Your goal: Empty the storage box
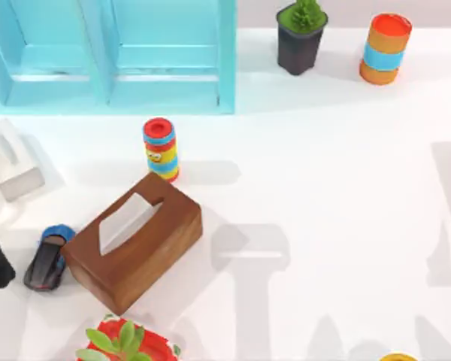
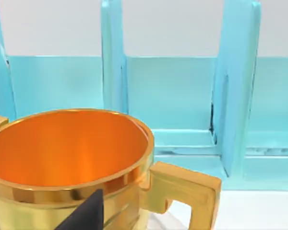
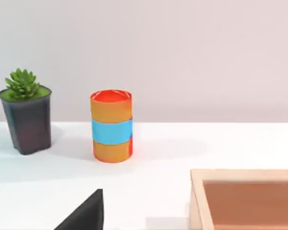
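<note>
**At the left gripper — a gold mug, very close**

Close before the left gripper [image 2: 82, 216] is the mug [image 2: 69, 158]. I cannot tell whether this gripper is open, closed, or already holding it. Behind the mug stands the cyan box [image 2: 235, 96], and the compartments I can see are bare.

The mug looks stiff, glossy and probably slippery. I would pinch its wall at the rim, or take the square handle [image 2: 189, 194].

The right gripper [image 3: 84, 213] waits near a wooden tray [image 3: 197, 196] — its state I also cannot tell.
</note>
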Robot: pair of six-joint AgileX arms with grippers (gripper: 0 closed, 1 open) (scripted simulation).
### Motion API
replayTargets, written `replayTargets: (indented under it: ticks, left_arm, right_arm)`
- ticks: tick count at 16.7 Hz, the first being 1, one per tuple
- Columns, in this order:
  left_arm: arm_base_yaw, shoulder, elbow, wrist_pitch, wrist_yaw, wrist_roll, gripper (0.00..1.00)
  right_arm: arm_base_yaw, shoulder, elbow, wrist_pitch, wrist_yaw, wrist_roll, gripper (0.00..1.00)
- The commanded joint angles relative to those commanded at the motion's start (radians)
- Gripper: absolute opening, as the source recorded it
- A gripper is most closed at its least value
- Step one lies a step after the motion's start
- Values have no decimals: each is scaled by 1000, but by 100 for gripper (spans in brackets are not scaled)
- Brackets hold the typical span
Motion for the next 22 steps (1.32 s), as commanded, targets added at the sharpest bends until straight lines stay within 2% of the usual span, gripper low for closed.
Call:
replayTargets:
  ticks: [4, 8, 18, 22]
  left_arm:
    - [0, 0, 0, 0, 0, 0, 100]
    - [0, 0, 0, 0, 0, 0, 100]
    - [0, 0, 0, 0, 0, 0, 100]
    - [0, 0, 0, 0, 0, 0, 100]
  right_arm:
    - [-13, 34, 32, -32, -2, -16, 100]
    - [-78, 225, 214, -211, -8, -94, 100]
    - [-344, 1201, 942, -919, -16, -381, 100]
    - [-435, 1486, 1166, -1132, -13, -464, 100]
